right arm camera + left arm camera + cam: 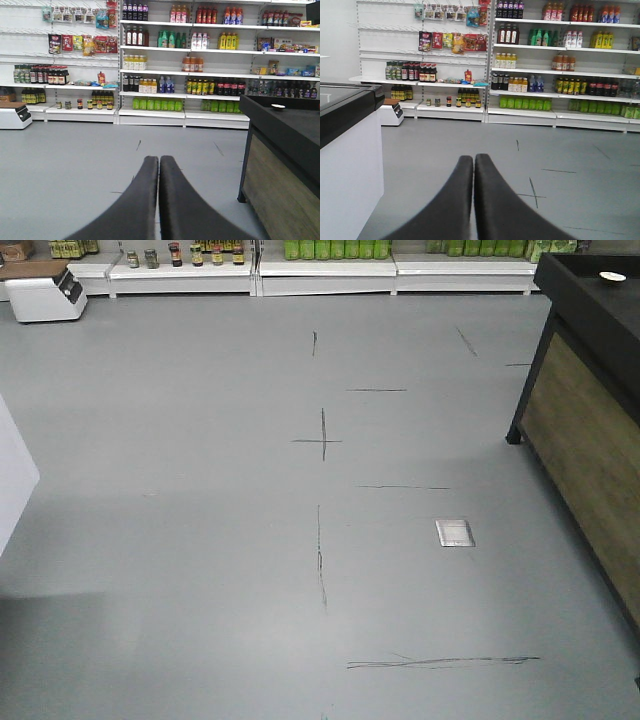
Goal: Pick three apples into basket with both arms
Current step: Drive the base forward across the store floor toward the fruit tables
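- Left gripper (473, 159): the two black fingers are pressed together tip to tip with no gap between them, and nothing is held. It points level across the floor (200, 540) toward the stocked shelves (560, 60).
- Right gripper (158, 160): same state, fingers closed against each other and empty, aimed at the same shelf wall.
- Apples: not in any view. Basket: not in any view either. The front camera shows mostly bare grey floor with dark scuff lines and a small metal floor plate (454, 532).
- Surroundings: a white cabinet (350, 150) with a dark top is close on the left arm's left side. A dark counter (280, 165) with a wood-panelled side is on the right arm's right side, with a small white dish (277, 106) on top.
- Key relation: the direction from either gripper to the fruit cannot be told, and neither can which arm is nearer.
- Judgement: the task is at its start, with no picks made. The next move calls for bringing the fruit and basket into view, possibly at one of the flanking counters, and opening the fingers before any approach.
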Motion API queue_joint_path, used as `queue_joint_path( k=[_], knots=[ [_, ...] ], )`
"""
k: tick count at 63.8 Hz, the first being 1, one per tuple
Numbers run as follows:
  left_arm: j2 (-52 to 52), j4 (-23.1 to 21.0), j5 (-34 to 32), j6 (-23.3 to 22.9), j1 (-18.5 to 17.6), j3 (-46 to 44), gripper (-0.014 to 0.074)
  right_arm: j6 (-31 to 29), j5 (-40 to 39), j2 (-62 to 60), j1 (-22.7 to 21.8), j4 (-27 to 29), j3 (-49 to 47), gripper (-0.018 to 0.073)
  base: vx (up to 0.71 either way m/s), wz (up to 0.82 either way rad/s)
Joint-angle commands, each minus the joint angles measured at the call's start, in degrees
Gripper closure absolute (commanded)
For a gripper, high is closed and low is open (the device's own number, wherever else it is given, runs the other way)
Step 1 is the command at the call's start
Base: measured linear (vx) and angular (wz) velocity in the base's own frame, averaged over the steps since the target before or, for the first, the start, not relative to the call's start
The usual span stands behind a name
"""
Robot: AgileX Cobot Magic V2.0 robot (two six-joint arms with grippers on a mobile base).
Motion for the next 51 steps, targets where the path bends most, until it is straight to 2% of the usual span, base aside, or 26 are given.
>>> queue_joint_path(
  k=[1, 51],
  knots=[
    [-0.8, -0.4, -4.4, -0.1, 0.0, 1.4, 0.0603, -0.3, -4.4, -0.6, -0.3, -0.3, 0.8, 0.0564, 0.00, 0.00],
    [-0.8, -0.4, -4.4, -0.1, 0.0, 1.4, 0.0603, -0.3, -4.4, -0.6, -0.3, -0.3, 0.8, 0.0564, 0.00, 0.00]
  ],
)
